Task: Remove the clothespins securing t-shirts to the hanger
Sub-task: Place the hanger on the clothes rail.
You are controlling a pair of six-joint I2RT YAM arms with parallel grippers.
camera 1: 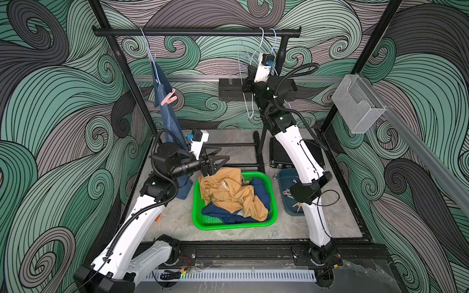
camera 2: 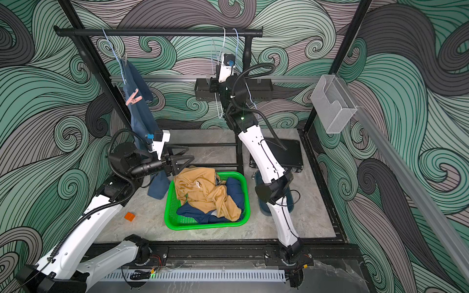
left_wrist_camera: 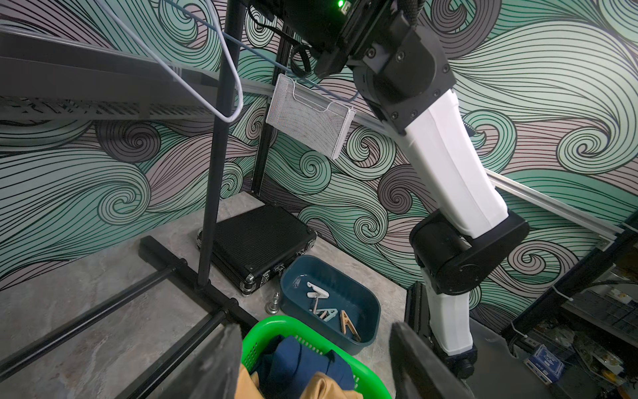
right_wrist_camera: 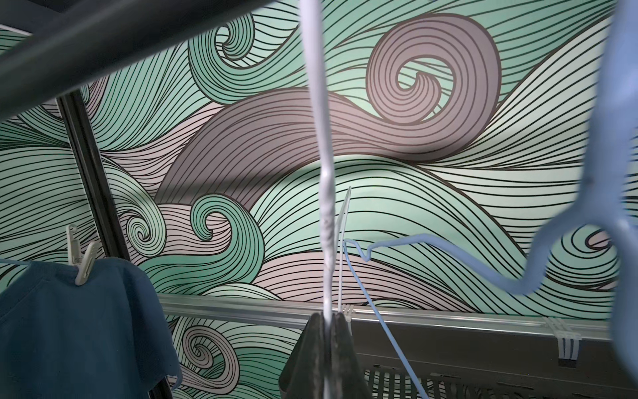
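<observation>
In both top views I see the blue shirt [camera 1: 168, 119] hanging lengthwise from the left end of the rail [camera 1: 203, 32]. A pink clothespin [camera 1: 168, 97] is clipped on it, long axis slanted, splayed handles higher than its nose. My left gripper [camera 1: 221, 155] hovers over the back edge of the green basket [camera 1: 228, 226], where the mustard shirt [camera 1: 228, 195] lies crumpled over the navy shirt [camera 1: 261, 186]. The right arm reaches up to the rail's other end.

From the left wrist, the gripper's fingers [left_wrist_camera: 214, 366] stand wide apart, holding nothing, with only the basket below them. Beyond it, the blue tray [left_wrist_camera: 345, 276] holds loose clothespins [left_wrist_camera: 317, 293] lying flat and pointing different ways.

From the right wrist, my right gripper [right_wrist_camera: 326, 331] is pinched tight on the wire of a white hanger [right_wrist_camera: 316, 103] that runs straight up. A white clothespin [right_wrist_camera: 81, 255] stands nearly upright on the blue shirt's shoulder, hook end up.
</observation>
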